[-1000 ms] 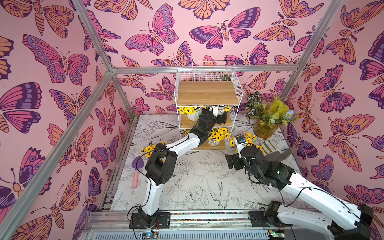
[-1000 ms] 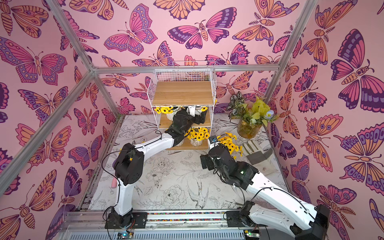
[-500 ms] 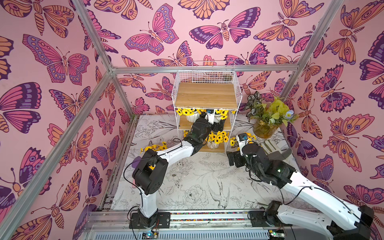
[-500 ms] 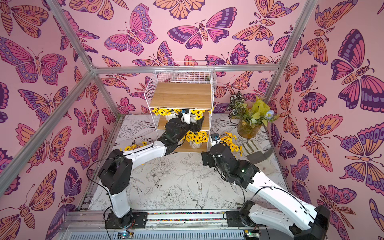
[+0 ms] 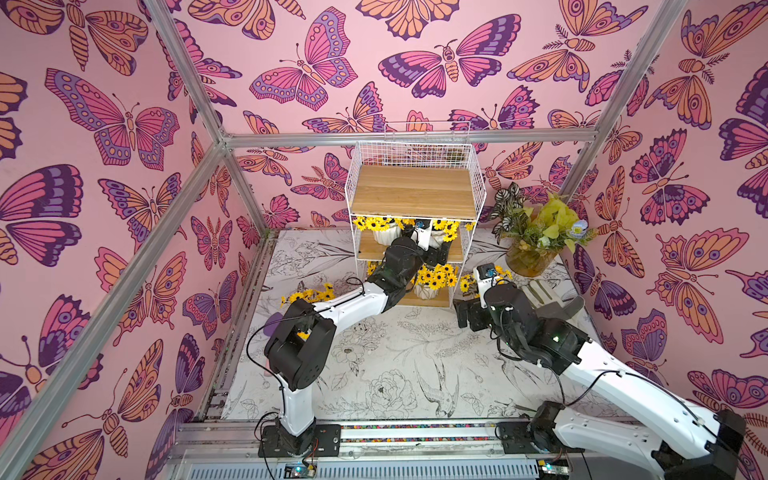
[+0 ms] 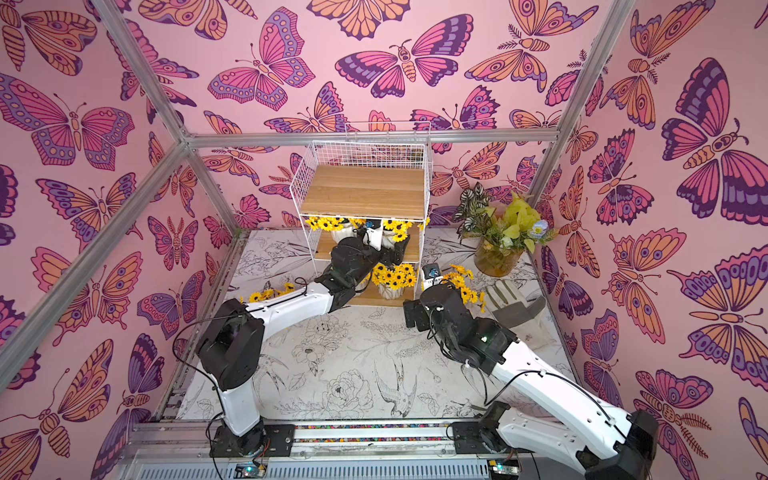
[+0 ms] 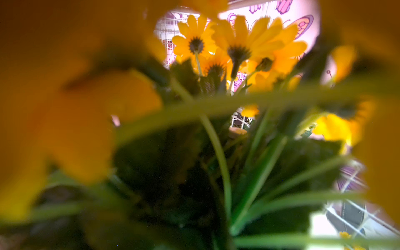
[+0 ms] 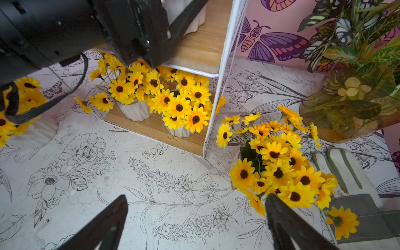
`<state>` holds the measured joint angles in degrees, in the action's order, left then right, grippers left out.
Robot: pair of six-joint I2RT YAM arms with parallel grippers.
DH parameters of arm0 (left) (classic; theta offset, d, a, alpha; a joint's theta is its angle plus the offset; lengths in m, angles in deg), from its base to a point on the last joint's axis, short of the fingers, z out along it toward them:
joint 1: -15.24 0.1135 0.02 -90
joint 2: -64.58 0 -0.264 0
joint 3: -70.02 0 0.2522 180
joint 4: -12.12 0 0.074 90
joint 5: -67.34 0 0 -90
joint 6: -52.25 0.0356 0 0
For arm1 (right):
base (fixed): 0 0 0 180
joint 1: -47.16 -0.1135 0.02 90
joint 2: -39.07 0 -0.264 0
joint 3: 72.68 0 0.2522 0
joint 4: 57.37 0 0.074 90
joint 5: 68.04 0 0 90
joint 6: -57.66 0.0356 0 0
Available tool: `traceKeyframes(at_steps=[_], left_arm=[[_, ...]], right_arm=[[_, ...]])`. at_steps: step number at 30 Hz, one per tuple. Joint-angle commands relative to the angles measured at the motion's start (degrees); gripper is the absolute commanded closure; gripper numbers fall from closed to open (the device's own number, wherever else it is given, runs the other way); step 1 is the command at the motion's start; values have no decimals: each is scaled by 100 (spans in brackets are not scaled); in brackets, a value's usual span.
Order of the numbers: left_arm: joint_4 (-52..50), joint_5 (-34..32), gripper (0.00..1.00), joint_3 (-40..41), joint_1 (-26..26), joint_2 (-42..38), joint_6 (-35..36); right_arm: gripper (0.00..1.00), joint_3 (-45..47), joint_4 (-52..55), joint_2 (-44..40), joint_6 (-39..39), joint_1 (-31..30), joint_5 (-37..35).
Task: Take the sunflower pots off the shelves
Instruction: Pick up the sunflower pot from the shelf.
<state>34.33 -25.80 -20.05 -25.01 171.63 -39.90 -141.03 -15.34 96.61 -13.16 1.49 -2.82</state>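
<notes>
Yellow sunflowers point(image 7: 238, 47) fill the left wrist view, close and blurred, so whether the left jaws are apart or together cannot be told. In both top views the left arm point(image 5: 353, 299) extends into the middle tier of the shelves point(image 5: 415, 191). Its jaws are largely hidden among the flowers of the two sunflower pots point(image 5: 384, 237) on that board. In the right wrist view one dark finger of that arm lies beside a white ribbed pot point(image 8: 190, 17) there. Below those jaws, on the lowest board, two more pots point(image 8: 136, 111) stand upright side by side, their blooms mingling.

The right arm point(image 5: 532, 328) hangs well above the worktop point(image 5: 395, 374), in front of the shelves. The right jaws stand wide apart, with nothing between the fingers point(image 8: 287, 227) but the printed worktop. Just beside one finger, off the shelves, a fifth bunch point(image 8: 277, 171) spreads over the worktop, with its pot hidden beneath the flowers. Beyond that bunch, farther from the jaws, are an amber glass vase point(image 8: 346, 112) of patterned leaves and a white and grey glove point(image 8: 363, 207) lying flat. A sixth bunch point(image 5: 307, 296) sits on the worktop on the far side of the left arm, well apart from the right jaws.
</notes>
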Motion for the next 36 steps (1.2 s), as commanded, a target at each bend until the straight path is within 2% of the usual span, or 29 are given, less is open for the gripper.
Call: traceKeyframes(at_steps=[1,11,14,23,28,36], left_arm=[[-1372,316,42,359,-132,491,498],[-1365,208,44,606,-154,447,950],[-1285,-89,44,591,-211,555,1050],[187,-614,45,1082,-350,939,780],[218,-662,45,1234,-378,827,786],[341,-723,46,1769,-518,218,779]], right_arm=[[1,-132,-61,98,-86,74,24],[1,-205,-258,342,-213,262,137],[1,-278,-336,461,-256,419,229],[1,-489,-567,740,-366,869,517],[1,-685,-585,874,-402,1148,727],[1,-900,-621,928,-457,1325,786]])
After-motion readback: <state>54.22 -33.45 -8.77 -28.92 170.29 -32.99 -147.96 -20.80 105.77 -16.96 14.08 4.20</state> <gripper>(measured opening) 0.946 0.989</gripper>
